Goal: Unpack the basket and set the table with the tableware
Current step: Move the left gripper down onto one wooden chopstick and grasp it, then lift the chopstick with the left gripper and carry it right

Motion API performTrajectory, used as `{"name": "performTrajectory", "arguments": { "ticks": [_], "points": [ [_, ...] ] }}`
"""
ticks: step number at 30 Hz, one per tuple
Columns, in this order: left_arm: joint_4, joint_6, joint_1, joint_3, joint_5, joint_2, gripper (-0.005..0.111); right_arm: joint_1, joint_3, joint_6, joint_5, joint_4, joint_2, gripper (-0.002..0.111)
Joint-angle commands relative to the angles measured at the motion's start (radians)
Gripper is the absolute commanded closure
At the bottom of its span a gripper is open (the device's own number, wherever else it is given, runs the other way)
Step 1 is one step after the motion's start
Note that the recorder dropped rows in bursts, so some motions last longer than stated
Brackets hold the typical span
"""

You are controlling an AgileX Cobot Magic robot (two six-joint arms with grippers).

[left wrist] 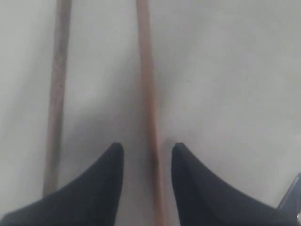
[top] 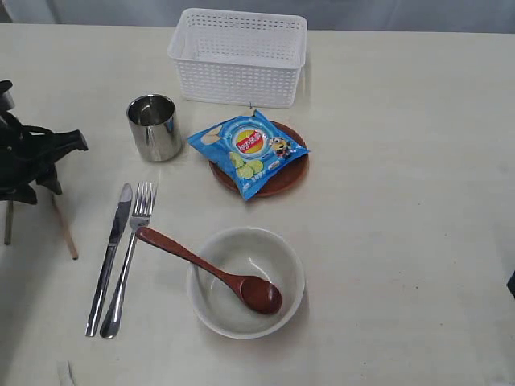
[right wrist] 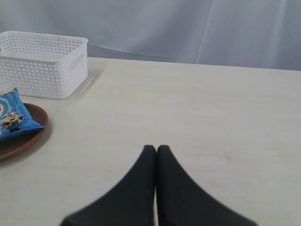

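At the left edge of the table (top: 402, 201) my left gripper (top: 36, 181) hangs open over two wooden chopsticks. One chopstick (left wrist: 148, 94) lies between the fingertips (left wrist: 115, 150), touched by neither. The other chopstick (left wrist: 57, 94) lies outside them. The white basket (top: 239, 56) stands empty at the back. In front of it are the steel cup (top: 153, 127), brown plate (top: 291, 177), knife (top: 111, 253), fork (top: 129, 257) and the bowl (top: 291, 269) with the wooden spoon (top: 205, 265) resting in it. My right gripper (right wrist: 156, 148) is shut on nothing above bare table.
A blue chip bag (top: 248, 151) lies on the plate. In the right wrist view the basket (right wrist: 42, 63) and the plate's edge (right wrist: 28, 136) sit off to one side, with a grey curtain (right wrist: 188, 28) behind the table's far edge.
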Motion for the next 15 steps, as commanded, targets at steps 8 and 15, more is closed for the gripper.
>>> {"name": "performTrajectory", "arguments": {
  "ticks": [8, 15],
  "points": [
    [-0.015, -0.001, 0.004, -0.006, -0.042, 0.064, 0.074, -0.002, 0.003, -0.003, -0.002, 0.0, -0.004, 0.109],
    [-0.015, 0.023, 0.004, -0.006, -0.035, 0.087, 0.078, -0.002, 0.003, -0.003, -0.002, 0.0, -0.004, 0.109]
  ]
}}
